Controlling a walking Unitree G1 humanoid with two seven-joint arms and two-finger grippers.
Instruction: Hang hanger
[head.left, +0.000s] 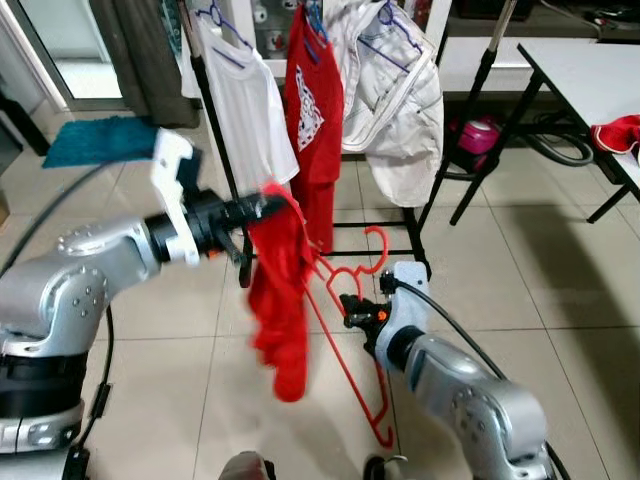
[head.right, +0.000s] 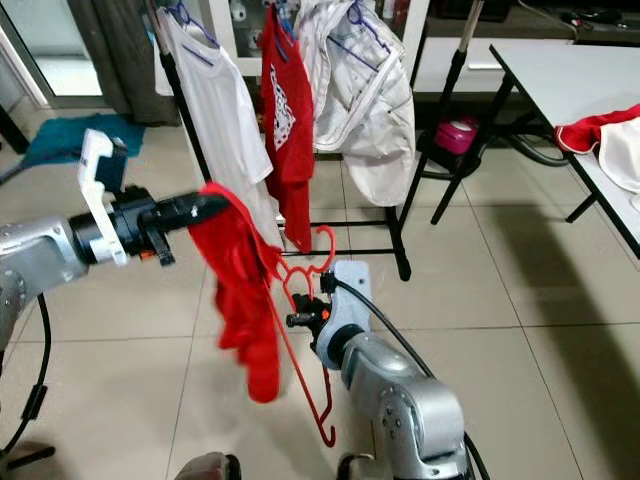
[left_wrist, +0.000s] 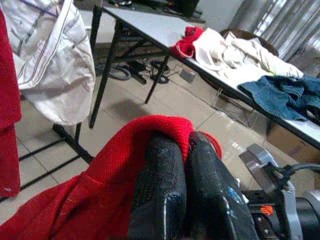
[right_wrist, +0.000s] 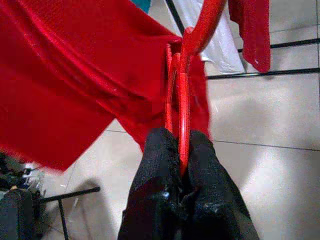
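A red garment (head.left: 283, 300) dangles from my left gripper (head.left: 268, 207), which is shut on its top edge at chest height in front of the clothes rack (head.left: 225, 150). In the left wrist view the red cloth (left_wrist: 165, 127) is pinched between the two black fingers (left_wrist: 160, 185). My right gripper (head.left: 350, 305) is lower and to the right, shut on a red plastic hanger (head.left: 350, 330) whose hook (head.left: 375, 245) points up toward the rack. In the right wrist view the hanger (right_wrist: 182, 120) runs up between the fingers, beside the red garment (right_wrist: 75, 80).
On the rack hang a white T-shirt (head.left: 250, 120), a red shirt (head.left: 312, 130) and a white jacket (head.left: 395, 100). A white table (head.left: 590, 70) with clothes (head.left: 620, 132) stands at the right. A teal mat (head.left: 100, 140) lies at the far left on the tiled floor.
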